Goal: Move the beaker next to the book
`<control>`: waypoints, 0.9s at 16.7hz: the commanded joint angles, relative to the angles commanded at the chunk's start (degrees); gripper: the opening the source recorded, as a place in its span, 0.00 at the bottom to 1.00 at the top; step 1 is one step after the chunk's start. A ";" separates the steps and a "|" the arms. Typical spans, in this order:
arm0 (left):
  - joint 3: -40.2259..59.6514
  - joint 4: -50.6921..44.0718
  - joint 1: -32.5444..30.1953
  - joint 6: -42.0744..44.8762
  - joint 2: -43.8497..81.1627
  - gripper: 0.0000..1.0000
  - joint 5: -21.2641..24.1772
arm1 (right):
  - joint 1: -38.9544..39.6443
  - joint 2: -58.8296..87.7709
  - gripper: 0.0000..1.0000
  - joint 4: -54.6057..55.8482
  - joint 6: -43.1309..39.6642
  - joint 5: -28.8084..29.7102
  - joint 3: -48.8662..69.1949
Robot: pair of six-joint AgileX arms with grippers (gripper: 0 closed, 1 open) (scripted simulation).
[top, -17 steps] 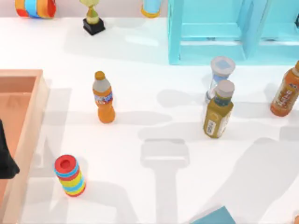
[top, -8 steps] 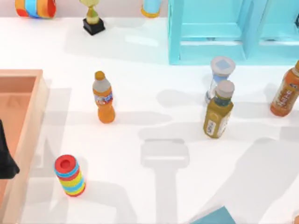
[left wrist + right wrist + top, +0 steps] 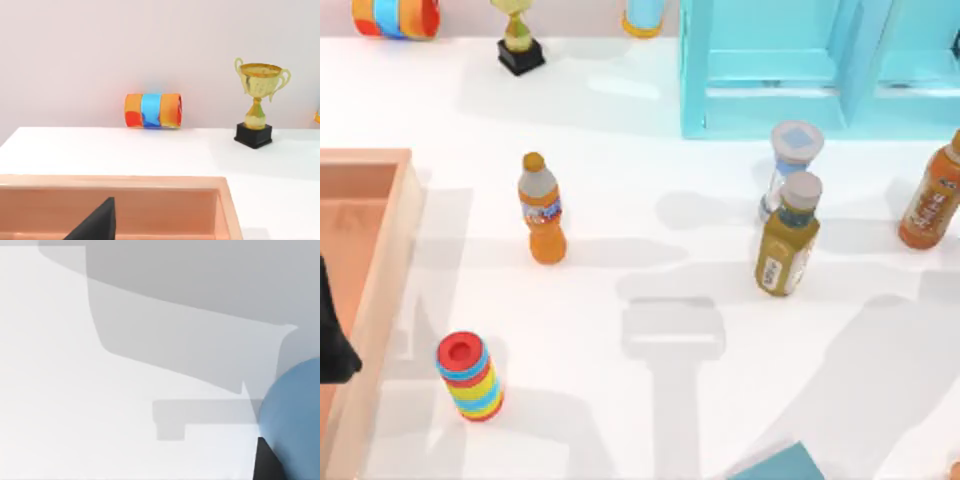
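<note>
1. the left hand (image 3: 332,345) sits parked over the wooden tray (image 3: 382,280); its opening cannot be told.
2. the beaker (image 3: 790,165) stands upright on the desk (image 3: 650,250), a little behind the olive bottle (image 3: 787,247).
3. the book (image 3: 775,465) lies well apart from that bottle, at the near edge.

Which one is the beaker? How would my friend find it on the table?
Find the big light-blue shelf at the table's far right. Just in front stands the beaker, behind the olive-yellow bottle. It is clear glass with a pale rim, blue inside and no label.
</note>
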 joint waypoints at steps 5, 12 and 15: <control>0.00 0.00 0.00 0.00 0.00 1.00 0.00 | 0.00 0.00 0.00 0.00 0.00 0.00 0.00; 0.00 0.00 0.00 0.00 0.00 1.00 0.00 | -0.08 -2.12 0.00 -6.64 -0.15 -0.01 4.36; 0.00 0.00 0.00 0.00 0.00 1.00 0.00 | -0.05 -3.54 0.00 -10.26 -0.13 -0.03 6.76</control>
